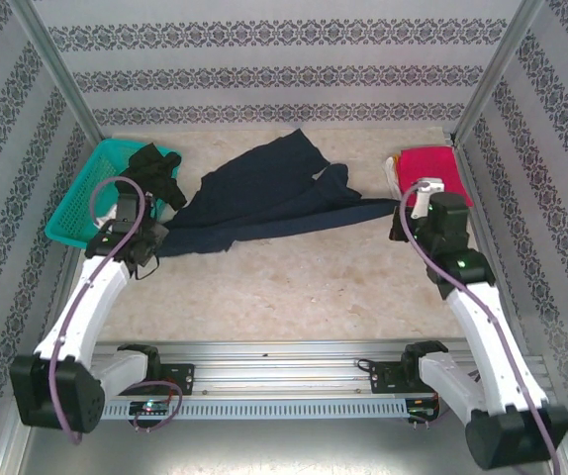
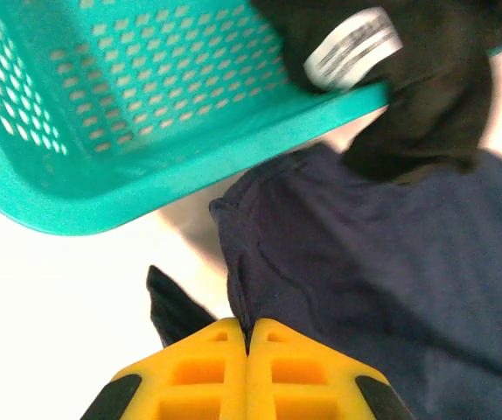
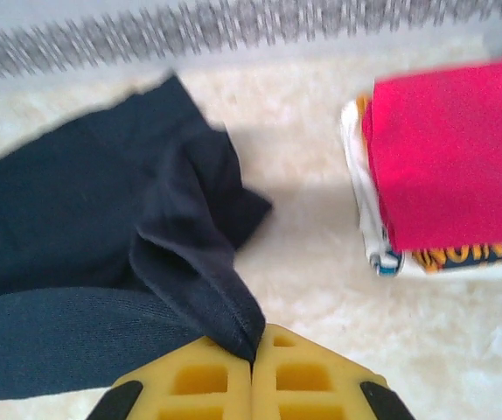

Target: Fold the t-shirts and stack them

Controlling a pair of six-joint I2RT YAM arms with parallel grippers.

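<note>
The dark navy t-shirt (image 1: 264,193) lies crumpled and stretched across the middle of the table. My left gripper (image 2: 249,337) is shut on its left edge (image 2: 391,280), just in front of the basket. My right gripper (image 3: 253,350) is shut on a bunched fold of the navy t-shirt (image 3: 76,219) at its right end. In the top view the left gripper (image 1: 162,236) and right gripper (image 1: 400,214) sit at opposite ends of the cloth. A folded pinkish-red t-shirt (image 3: 452,157) tops a pile at the back right (image 1: 427,168). A black t-shirt (image 2: 426,96) hangs over the basket rim (image 1: 155,166).
A teal mesh basket (image 1: 81,213) stands at the back left against the wall; its rim (image 2: 190,188) is close to my left fingers. Under the pinkish-red shirt lie white and printed folded cloths (image 3: 443,258). Patterned walls enclose the table on three sides.
</note>
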